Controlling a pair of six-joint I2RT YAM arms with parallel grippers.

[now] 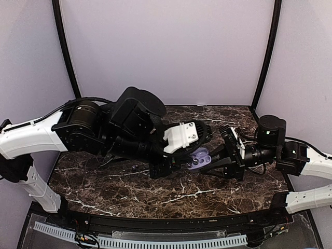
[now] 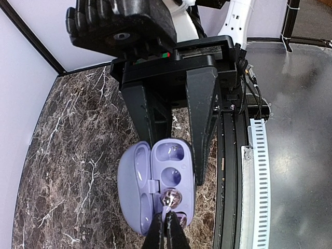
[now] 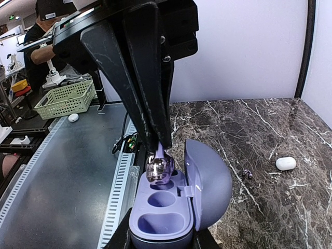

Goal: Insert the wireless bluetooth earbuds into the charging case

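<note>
No legible text, brand or number in any view. Small green background sign (image 3: 11, 17) too blurred to read.

Across the top, pale lilac walls (image 1: 171, 46), black corner posts (image 1: 67, 52) framing them; below, the dark white-veined marble counter (image 1: 129, 192).

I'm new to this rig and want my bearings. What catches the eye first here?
The open lilac case in the right claw, centre of the top view. The left claw pinches an earbud at a well of the case. A white pebble lies apart on the table.
</note>
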